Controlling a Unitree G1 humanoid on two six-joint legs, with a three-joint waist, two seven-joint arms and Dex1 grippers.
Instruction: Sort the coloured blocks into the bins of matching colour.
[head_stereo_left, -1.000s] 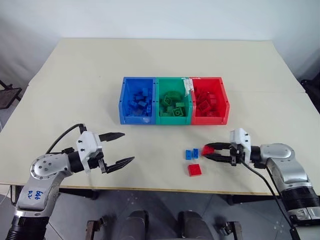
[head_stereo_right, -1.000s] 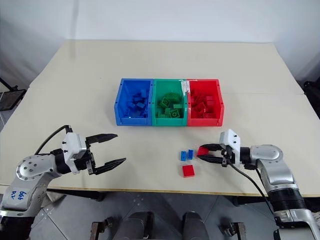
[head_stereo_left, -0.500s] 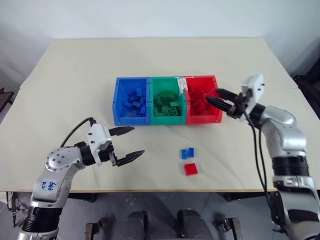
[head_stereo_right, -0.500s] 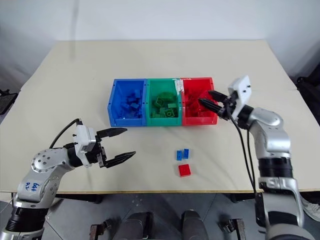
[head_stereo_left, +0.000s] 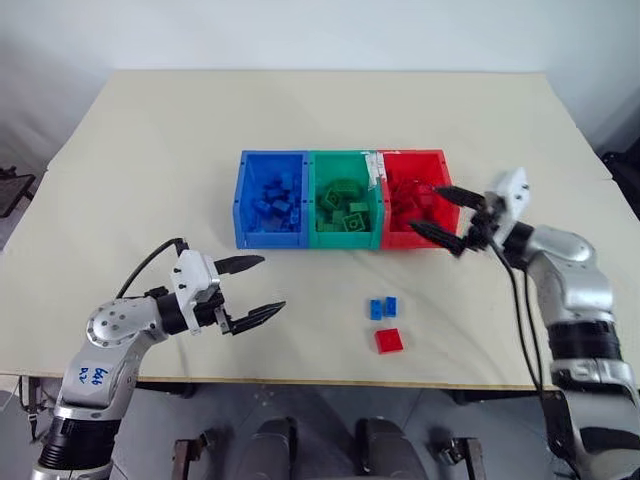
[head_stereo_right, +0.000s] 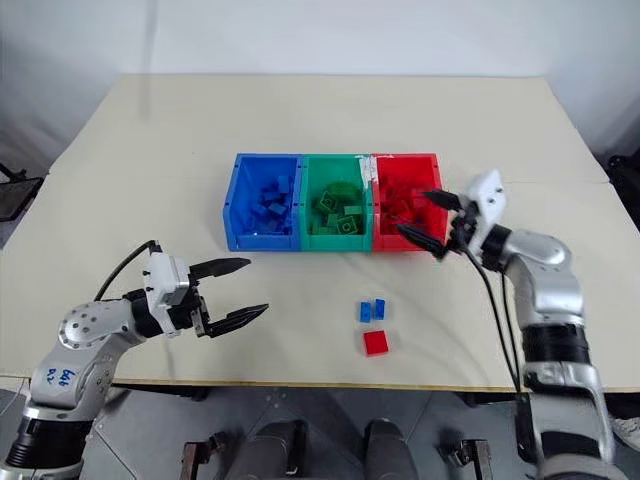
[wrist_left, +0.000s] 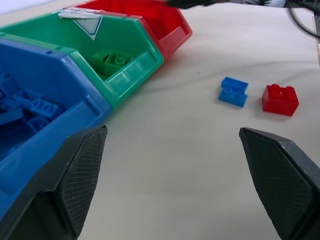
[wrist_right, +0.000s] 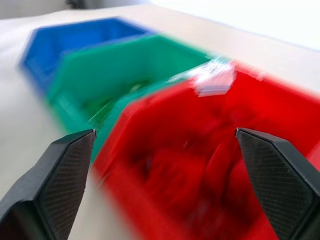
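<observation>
Three joined bins stand mid-table: blue bin (head_stereo_left: 242, 205), green bin (head_stereo_left: 345, 241), red bin (head_stereo_left: 408, 155), each holding blocks of its own colour. On the table in front of them lie two small blue blocks (head_stereo_left: 382, 308) side by side and one red block (head_stereo_left: 389, 340). My right gripper (head_stereo_left: 424, 207) hovers at the red bin's right front corner, open, with nothing between its fingers. My left gripper (head_stereo_left: 252, 288) hangs open over the table, in front of the blue bin and well left of the loose blocks. The left wrist view shows the blue blocks (wrist_left: 233, 91) and the red block (wrist_left: 280, 99).
The bins sit near the middle of a wide beige table (head_stereo_left: 150, 150), with bare surface all around them. The table's front edge runs just below the loose red block. A strip of tape (head_stereo_left: 375, 170) marks the rim between the green and red bins.
My right gripper carried a red block up from the table to the red bin, then opened; the block is no longer in its jaws. The left gripper moved slightly to the right. The camera shifted.
</observation>
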